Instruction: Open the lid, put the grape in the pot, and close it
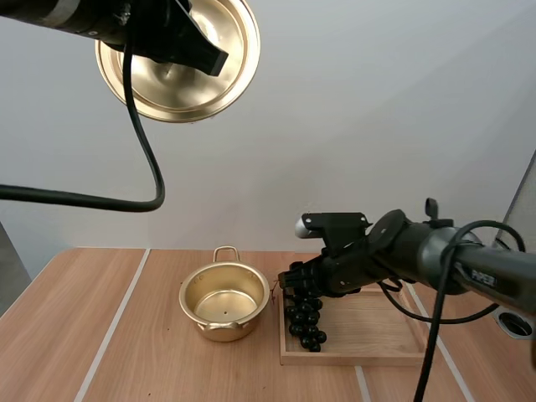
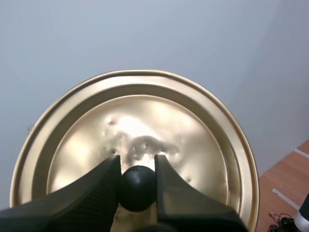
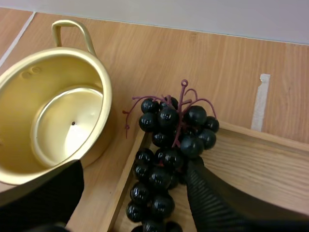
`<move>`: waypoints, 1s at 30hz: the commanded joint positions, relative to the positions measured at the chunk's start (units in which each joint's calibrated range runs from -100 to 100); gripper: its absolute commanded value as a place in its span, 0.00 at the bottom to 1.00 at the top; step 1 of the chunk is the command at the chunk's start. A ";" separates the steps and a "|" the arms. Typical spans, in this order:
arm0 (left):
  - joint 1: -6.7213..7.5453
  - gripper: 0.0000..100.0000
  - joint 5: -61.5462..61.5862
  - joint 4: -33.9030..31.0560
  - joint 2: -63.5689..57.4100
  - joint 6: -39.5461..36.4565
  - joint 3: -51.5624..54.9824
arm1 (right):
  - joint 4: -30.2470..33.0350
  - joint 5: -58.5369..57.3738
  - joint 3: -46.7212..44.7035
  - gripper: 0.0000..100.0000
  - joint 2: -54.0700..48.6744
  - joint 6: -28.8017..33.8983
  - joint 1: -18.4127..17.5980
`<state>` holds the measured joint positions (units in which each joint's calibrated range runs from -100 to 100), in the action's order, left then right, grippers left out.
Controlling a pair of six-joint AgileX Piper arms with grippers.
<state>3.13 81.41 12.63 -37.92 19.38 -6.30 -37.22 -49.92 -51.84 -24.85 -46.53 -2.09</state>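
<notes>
- My left arm (image 1: 84,21): raised high; left gripper (image 2: 137,187) with fingers clamped on the knob of the lid (image 2: 145,121).
- My right arm (image 1: 435,255): stretched low over the table; right gripper (image 3: 133,169) with fingers spread wide apart.

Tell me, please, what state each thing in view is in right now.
lid: off the pot, held aloft by its knob.
pot: open, empty, upright on the table.
grapes: lying across the wooden tray's edge.
left gripper: shut on the lid's knob.
right gripper: open above the grapes.
wooden tray: flat beside the pot.

Bright, even light; glare on the lid (image 2: 126,126).
</notes>
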 commanded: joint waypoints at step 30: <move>0.15 0.00 2.63 0.11 0.35 -0.93 -0.51 | 2.32 18.57 0.81 0.00 21.13 -0.87 -2.75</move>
<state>3.41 84.60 12.00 -37.66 18.92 -6.30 -36.07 -30.09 -50.57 -3.81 -46.72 -4.81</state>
